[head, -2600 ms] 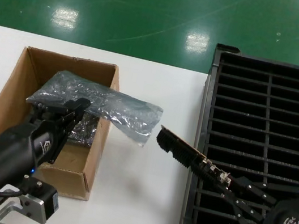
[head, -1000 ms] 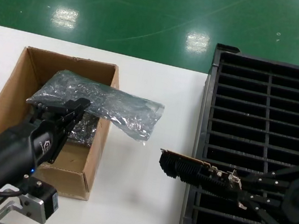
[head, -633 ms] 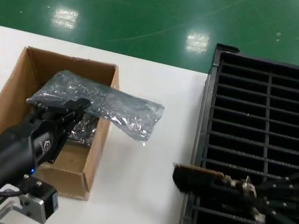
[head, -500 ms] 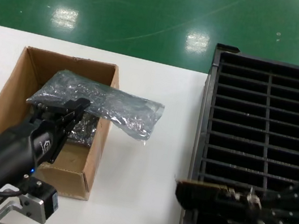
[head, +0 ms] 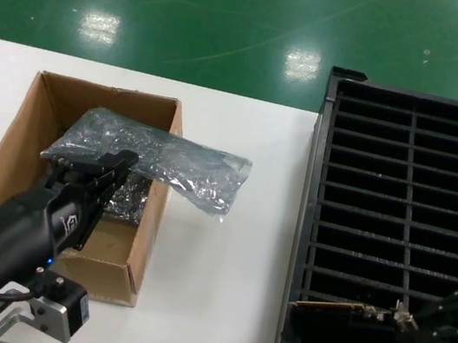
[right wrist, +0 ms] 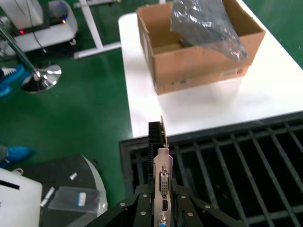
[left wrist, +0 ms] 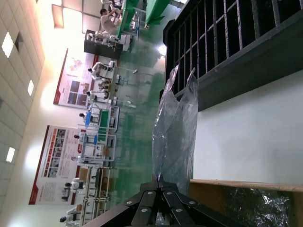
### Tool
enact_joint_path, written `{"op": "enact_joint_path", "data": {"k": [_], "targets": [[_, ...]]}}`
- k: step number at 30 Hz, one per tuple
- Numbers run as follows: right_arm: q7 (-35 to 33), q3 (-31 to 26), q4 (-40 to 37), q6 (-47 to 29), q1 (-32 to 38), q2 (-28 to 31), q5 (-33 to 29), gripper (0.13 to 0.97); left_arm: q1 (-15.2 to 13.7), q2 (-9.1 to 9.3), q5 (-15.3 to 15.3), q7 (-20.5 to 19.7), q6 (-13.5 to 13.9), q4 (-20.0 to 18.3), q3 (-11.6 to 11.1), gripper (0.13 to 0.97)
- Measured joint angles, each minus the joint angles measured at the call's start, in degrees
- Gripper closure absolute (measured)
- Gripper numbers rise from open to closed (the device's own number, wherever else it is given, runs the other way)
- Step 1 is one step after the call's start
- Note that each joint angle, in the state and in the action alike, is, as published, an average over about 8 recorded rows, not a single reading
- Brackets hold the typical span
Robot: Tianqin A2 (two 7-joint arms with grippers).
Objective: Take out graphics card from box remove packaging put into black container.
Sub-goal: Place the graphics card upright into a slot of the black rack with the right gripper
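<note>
Right hand [right wrist: 158,208] clamped on card [head: 338,308], edge-on above container [head: 406,166] slot | risk: misaligned, it snags a rib | left hand [head: 93,168] pinches bag [head: 169,161] over box [head: 14,144]

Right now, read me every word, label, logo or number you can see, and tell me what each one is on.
No text here can be read.
Print on the cardboard box side: too small to read.
Logo on the left gripper housing: a mark only, no readable letters.
Wall posters in the left wrist view: too blurred to read.
Graphics card bracket: no legible marking.
</note>
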Motion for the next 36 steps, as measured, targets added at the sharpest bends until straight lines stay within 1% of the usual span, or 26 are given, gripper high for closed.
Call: {"op": "enact_joint_path", "data": {"k": [8,17,26,36], "targets": [[1.3,-4.2,-2.2,-0.4,3.5,-1.8,-4.6,0.906,0.0,0.0,0.0,0.0,0.0,0.0,0.0,0.957],[3.1,-8.5,-2.5,-0.5,5.9,-1.8,-6.5,0.906,0.0,0.0,0.0,0.0,0.0,0.0,0.0,0.957],[3.4,-10.4,-2.9,-0.5,6.9,-2.0,-8.9,0.906,0.0,0.0,0.0,0.0,0.0,0.0,0.0,0.957],[3.3,-11.0,-2.1,-0.5,7.5,-2.2,-11.8,0.906,0.0,0.0,0.0,0.0,0.0,0.0,0.0,0.957]]}}
